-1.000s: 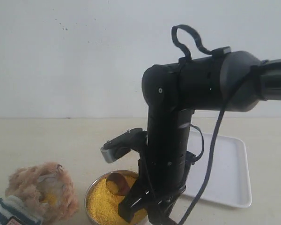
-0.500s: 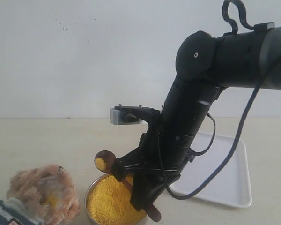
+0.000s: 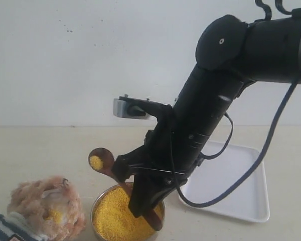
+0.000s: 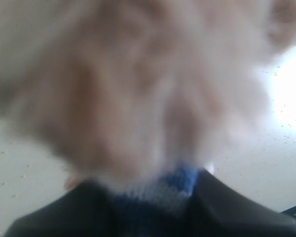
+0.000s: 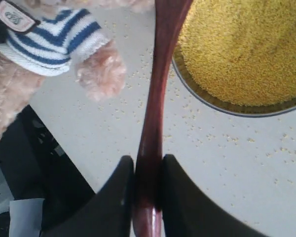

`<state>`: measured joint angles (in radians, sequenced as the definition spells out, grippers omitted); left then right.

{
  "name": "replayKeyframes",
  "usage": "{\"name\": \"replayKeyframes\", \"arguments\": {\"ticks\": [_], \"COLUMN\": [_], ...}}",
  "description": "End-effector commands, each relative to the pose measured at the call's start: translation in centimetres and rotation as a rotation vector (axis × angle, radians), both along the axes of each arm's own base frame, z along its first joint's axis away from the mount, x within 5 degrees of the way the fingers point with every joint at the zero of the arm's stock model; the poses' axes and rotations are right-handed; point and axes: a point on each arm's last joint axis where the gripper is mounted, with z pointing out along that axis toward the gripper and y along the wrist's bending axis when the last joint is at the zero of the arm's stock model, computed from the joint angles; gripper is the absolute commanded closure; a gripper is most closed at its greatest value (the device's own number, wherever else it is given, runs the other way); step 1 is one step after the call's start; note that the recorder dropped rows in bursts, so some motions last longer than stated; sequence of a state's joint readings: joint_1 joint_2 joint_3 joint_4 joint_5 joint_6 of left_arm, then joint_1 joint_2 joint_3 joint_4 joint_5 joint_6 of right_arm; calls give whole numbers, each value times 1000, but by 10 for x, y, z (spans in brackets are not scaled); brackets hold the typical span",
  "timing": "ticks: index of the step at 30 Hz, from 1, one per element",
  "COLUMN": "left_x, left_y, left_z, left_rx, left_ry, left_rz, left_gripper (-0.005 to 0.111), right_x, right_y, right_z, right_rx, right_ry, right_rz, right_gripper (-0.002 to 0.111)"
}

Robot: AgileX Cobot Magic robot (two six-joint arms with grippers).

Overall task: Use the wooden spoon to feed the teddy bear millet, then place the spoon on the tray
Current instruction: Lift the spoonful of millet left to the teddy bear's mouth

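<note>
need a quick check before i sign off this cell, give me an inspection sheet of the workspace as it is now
surface: beige table, dusted with spilled grains
job's things: teddy bear at the front left; millet in a metal bowl; wooden spoon loaded, held above the bowl with its scoop end towards the bear; tray on the right, behind the arm
clutter: stray grains around the bowl
grippers: right tool shut on the spoon handle; left tool blurred, seems clamped on the bear's striped shirt
cables: black cable hanging from the right arm over the tray
surroundings: plain white wall, nothing else seen
</note>
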<state>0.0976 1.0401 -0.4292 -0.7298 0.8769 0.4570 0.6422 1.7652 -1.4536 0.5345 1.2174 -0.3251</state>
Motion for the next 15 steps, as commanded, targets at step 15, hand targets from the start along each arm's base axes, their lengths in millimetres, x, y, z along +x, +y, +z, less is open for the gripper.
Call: {"name": "replayKeyframes", "arguments": {"ticks": [15], "left_x": [-1], "left_y": [-3], "left_z": [4], "left_rx": [-43], "left_ry": [6], "left_rz": [-9], "left_gripper": [103], "right_x": [-55], "right_y": [41], "right_z": [4], "right_rx": [-50], "right_ry": [-56], "right_rz": [208], "right_gripper": [104]}}
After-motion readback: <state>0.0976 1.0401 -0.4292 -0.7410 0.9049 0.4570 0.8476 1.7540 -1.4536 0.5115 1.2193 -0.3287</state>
